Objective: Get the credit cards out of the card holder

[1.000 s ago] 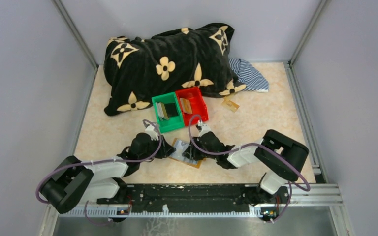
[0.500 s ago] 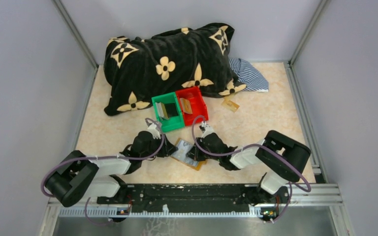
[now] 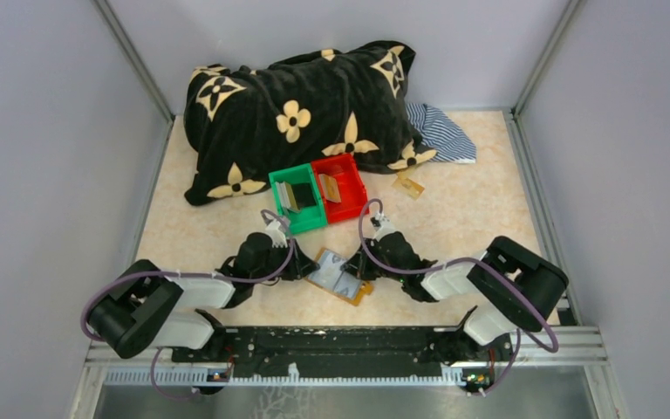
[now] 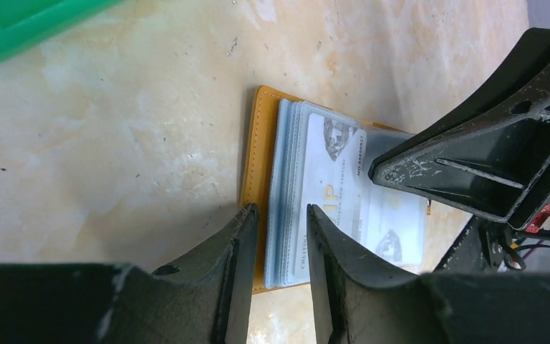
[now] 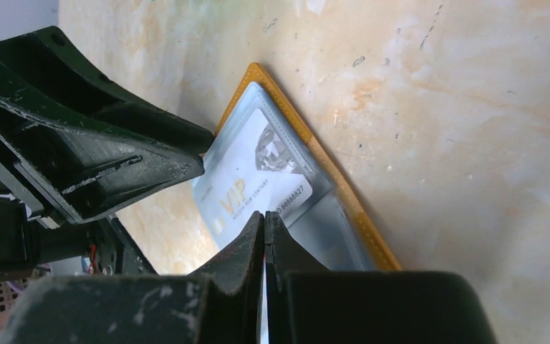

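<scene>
Drift toward the right edge of the table is the change of the last second. Both arms have been swung rightward along the near edge, the right elbow most of all. The card holder has been carried slightly right with them, and it now lies open close to the middle of the near edge, between the two wrists.

The left gripper is held at a narrow gap, its tips set over the holder's leather border and the stack of clear sleeves. Whether they press down cannot be told. The right gripper is closed to a hairline at the near edge of a silvery card marked VIP, which is still seated in its sleeve. Whether the card is caught between the jaws is not shown.

The shift is judged to be a pull begun while the holder is steadied. Since the holder has been dragged along, a firmer hold-down seems called for.

Farther back, a grey card is stood in the green bin and a gold card in the red bin. A tan card lies loose to the right of the red bin. A black flowered cushion is laid along the far edge.
</scene>
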